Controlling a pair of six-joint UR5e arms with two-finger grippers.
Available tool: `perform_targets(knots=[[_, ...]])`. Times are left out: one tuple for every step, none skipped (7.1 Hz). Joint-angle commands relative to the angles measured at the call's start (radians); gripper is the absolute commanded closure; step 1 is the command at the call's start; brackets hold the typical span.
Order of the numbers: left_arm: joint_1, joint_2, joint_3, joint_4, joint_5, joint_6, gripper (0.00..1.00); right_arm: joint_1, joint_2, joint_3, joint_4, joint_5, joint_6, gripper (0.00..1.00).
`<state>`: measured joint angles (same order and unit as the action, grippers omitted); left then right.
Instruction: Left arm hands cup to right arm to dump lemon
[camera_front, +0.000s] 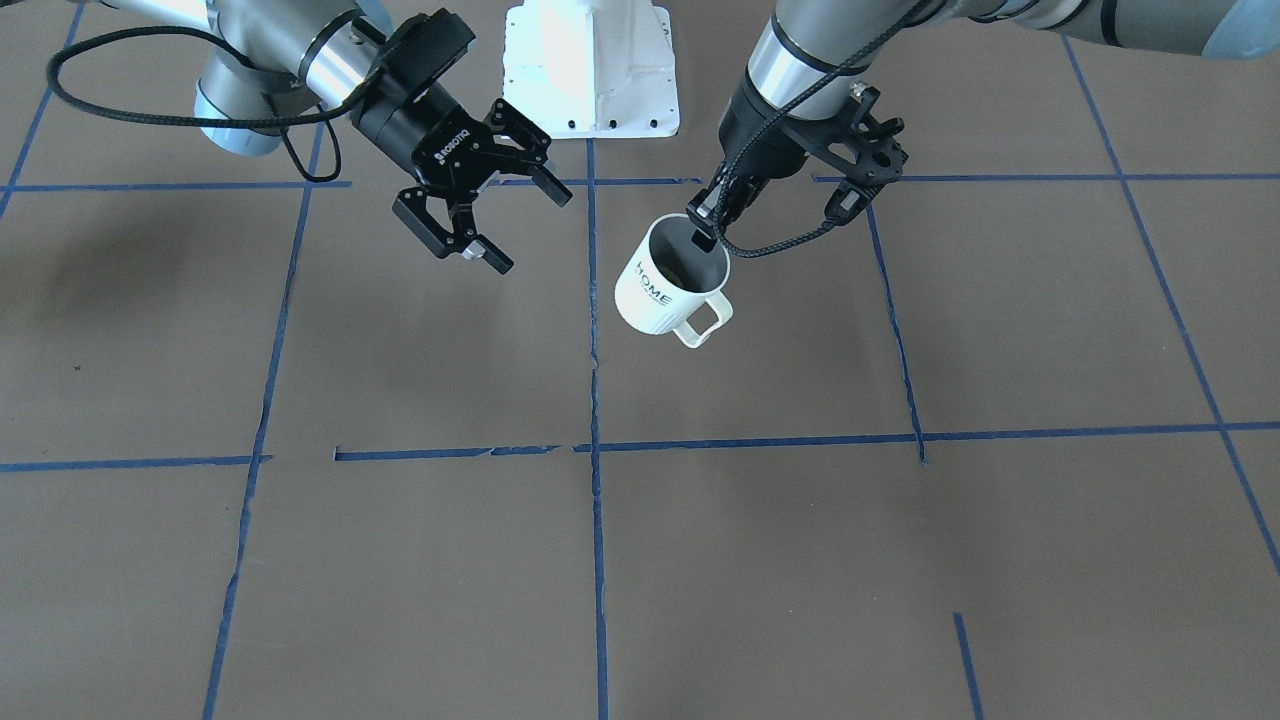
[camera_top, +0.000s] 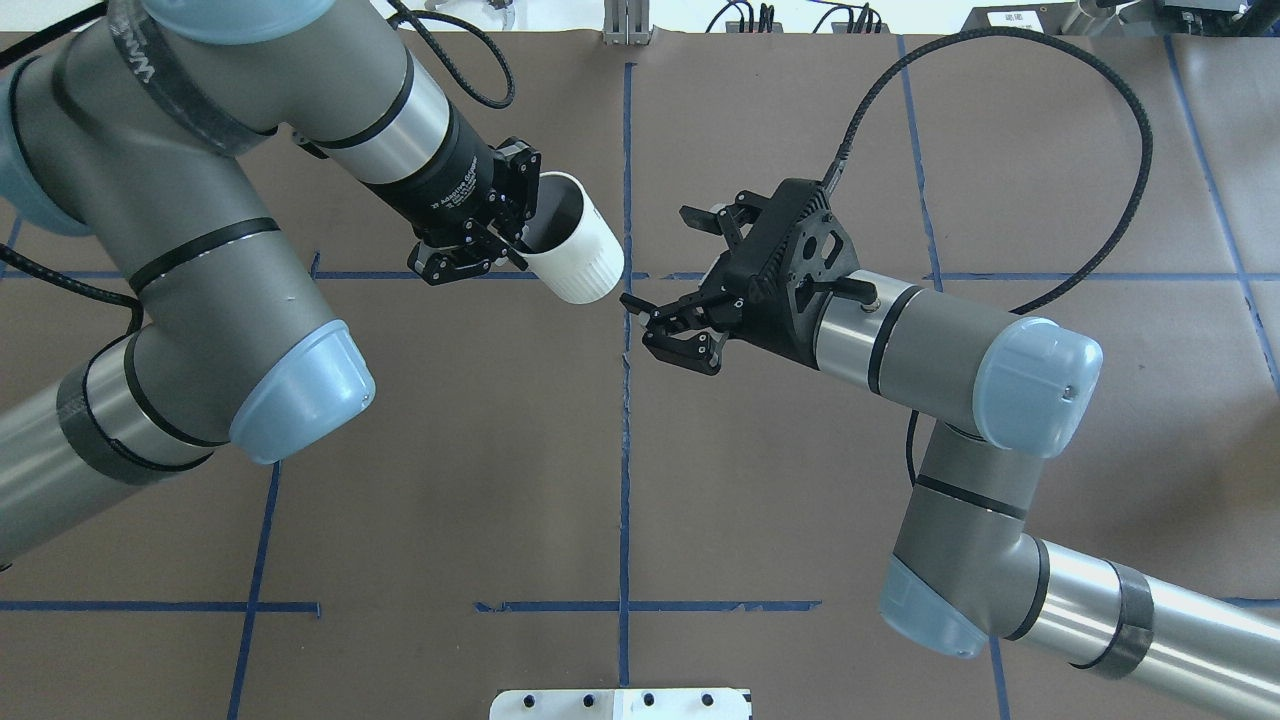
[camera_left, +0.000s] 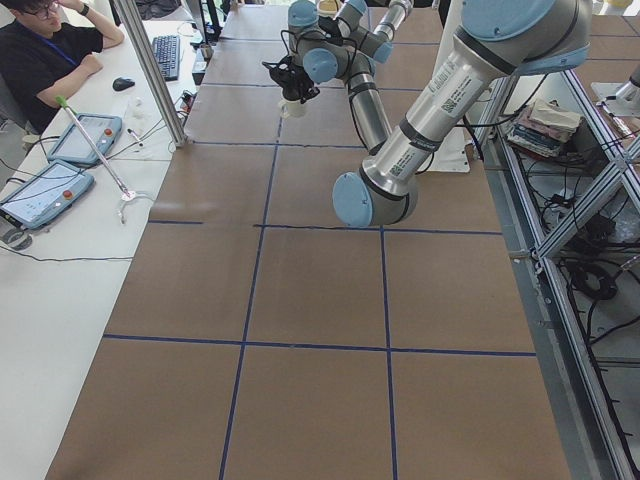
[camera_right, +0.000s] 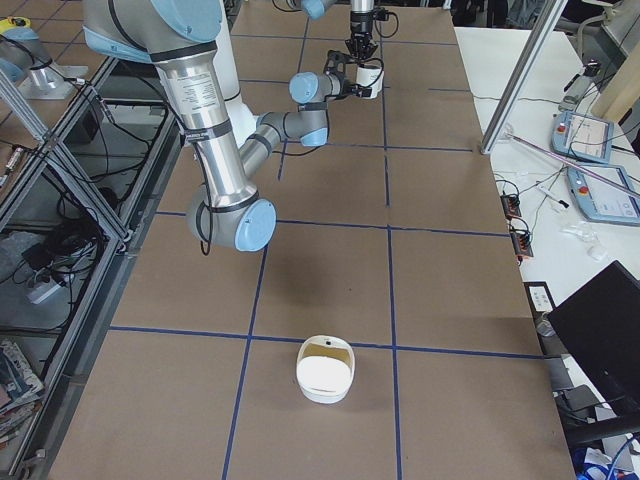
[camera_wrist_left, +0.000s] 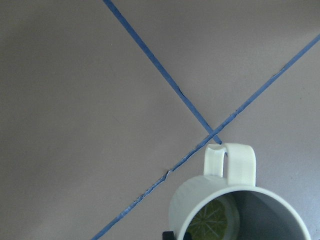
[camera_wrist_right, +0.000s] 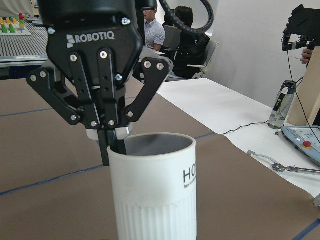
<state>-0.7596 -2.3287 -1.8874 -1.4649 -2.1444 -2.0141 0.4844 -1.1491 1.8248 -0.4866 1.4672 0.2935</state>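
Note:
The cup (camera_front: 660, 300), a white ribbed mug lettered "HOME", hangs tilted over the table's middle, its handle toward the operators' side. My left gripper (camera_front: 706, 236) is shut on its rim, one finger inside and one outside; the right wrist view shows that pinch (camera_wrist_right: 114, 145) on the cup (camera_wrist_right: 155, 195). A lemon slice (camera_wrist_left: 212, 221) lies in the cup (camera_wrist_left: 235, 195). From overhead, the left gripper (camera_top: 515, 250) holds the cup (camera_top: 580, 255) with its base toward my right gripper (camera_top: 658, 257). The right gripper (camera_front: 530, 230) is wide open, close beside the cup without touching.
The white robot base (camera_front: 590, 70) stands behind both grippers. Blue tape lines grid the brown table (camera_front: 400, 560). A white bowl-like container (camera_right: 325, 372) sits near the table's end on the robot's right. A person (camera_left: 40, 60) and tablets are at a side desk.

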Motion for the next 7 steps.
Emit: perform_targets(knots=[[0.028,-0.009,-0.018,0.000,-0.003,-0.011,0.97,-0.015,0.002,-0.002,0.002,-0.011,-0.022,0.01],[0.043,-0.027,-0.018,0.000,-0.002,-0.032,0.97,-0.018,0.002,-0.001,0.003,-0.022,-0.022,0.01],[0.046,-0.044,-0.019,0.000,-0.003,-0.050,0.97,-0.020,0.002,-0.001,0.002,-0.024,-0.022,0.01],[0.046,-0.046,-0.021,-0.002,-0.006,-0.058,0.97,-0.020,0.000,-0.002,0.003,-0.024,-0.022,0.01],[0.051,-0.050,-0.027,-0.002,-0.008,-0.060,0.97,-0.020,0.000,-0.004,0.003,-0.024,-0.024,0.01],[0.051,-0.060,-0.028,-0.002,-0.009,-0.061,0.97,-0.020,0.000,-0.004,0.003,-0.024,-0.024,0.01],[0.051,-0.063,-0.027,-0.003,-0.009,-0.061,0.97,-0.020,0.000,-0.004,0.002,-0.024,-0.024,0.01]])
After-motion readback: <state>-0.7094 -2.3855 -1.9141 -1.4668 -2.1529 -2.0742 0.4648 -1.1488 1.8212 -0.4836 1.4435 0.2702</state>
